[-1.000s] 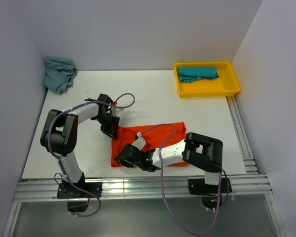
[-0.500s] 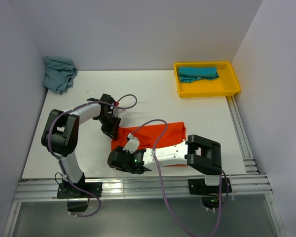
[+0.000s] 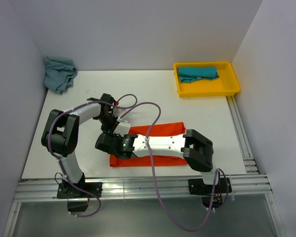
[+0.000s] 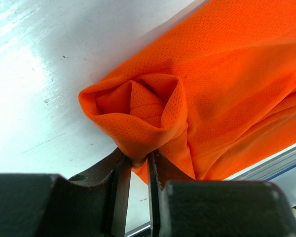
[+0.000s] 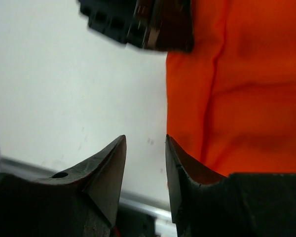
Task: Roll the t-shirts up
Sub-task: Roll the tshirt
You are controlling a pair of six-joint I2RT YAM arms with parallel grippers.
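table (image 3: 153,89) | orange t-shirt (image 3: 170,128) near edge | grey-blue t-shirt (image 3: 59,73) far left | yellow tray (image 3: 207,92) far right

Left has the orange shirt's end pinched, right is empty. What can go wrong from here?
1. The left gripper pinches only a small tuck at the end of the orange t-shirt; it may slip out and the curl loosen.
2. The right gripper stands open and empty right beside the left one; they might bump.
3. The right arm stretches over the shirt and could drag it if it dips.
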